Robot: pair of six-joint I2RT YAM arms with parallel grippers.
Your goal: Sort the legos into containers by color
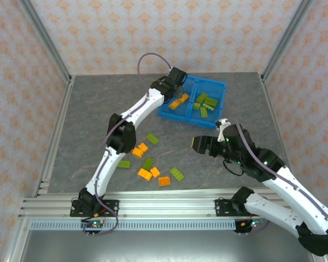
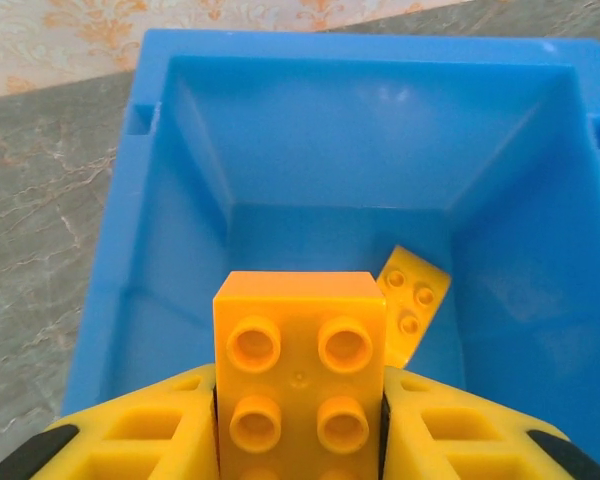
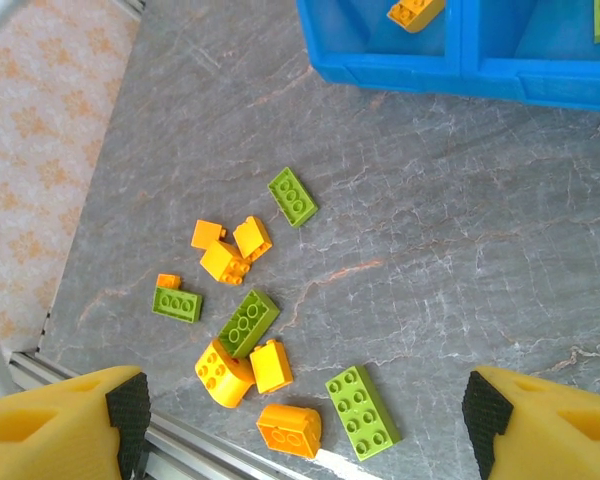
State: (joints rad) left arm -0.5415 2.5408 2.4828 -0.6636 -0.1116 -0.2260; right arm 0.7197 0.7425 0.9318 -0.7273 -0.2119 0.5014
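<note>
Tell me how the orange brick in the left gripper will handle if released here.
The orange brick looks rigid and probably light: small moulded plastic. Boxy, so it should not roll, though it may tumble onto the brick below.

The bright blue plastic bin (image 1: 169, 115) sits far back on the table (image 1: 87, 120); orange plastic bricks (image 1: 177, 102) lie in its left compartment, olive-green bricks (image 1: 206, 102) right; one orange brick (image 2: 300, 360) hangs above, between the left jaws; loose bricks (image 1: 147, 163) lie nearer.
</note>
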